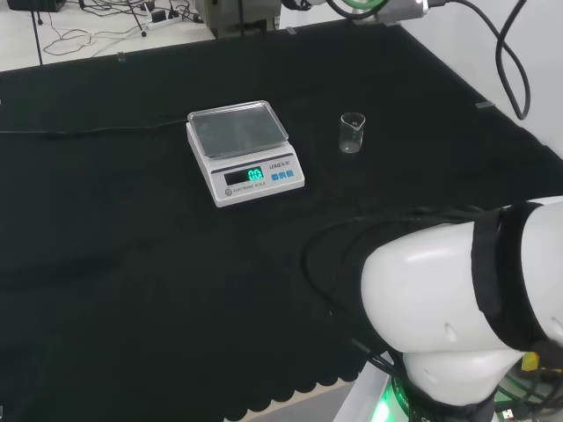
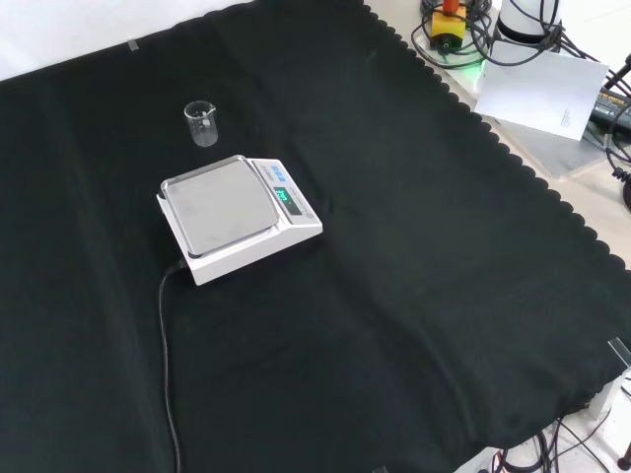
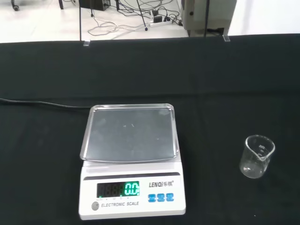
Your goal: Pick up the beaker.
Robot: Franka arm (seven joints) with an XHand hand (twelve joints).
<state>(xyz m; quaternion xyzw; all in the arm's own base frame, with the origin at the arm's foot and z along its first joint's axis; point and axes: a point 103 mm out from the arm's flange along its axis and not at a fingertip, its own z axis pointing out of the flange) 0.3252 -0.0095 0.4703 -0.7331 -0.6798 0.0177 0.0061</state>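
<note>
**benchwatcher:** ok so where's the beaker sitting right now? Trying to get my bearings.

**glassfan22:** head view: small clear glass beaker, upright on the black cloth of the bench, at about 3 o'clock from the digital scale, near it but clearly apart, with bare cloth between them. In the front view the same beaker is at roughly 11 o'clock from the scale, farther up the cloth.

**benchwatcher:** anything in it?

**glassfan22:** looks empty to me, but it's clear glass on black so I wouldn't swear to it. You can see the pour spout on the rim in the wrist view.

**benchwatcher:** and the scale?

**glassfan22:** white body, flat metal weighing pan with nothing on it, green lit display, blue buttons beside the display. A black cable runs off from it across the cloth toward 6 o'clock in the front view.

**benchwatcher:** what's the robot hand doing, open or closed?

**glassfan22:** can't tell. The big white arm link sits at about 5 o'clock from the scale in the head view, well away from the beaker. Nothing is touching the beaker.
</note>
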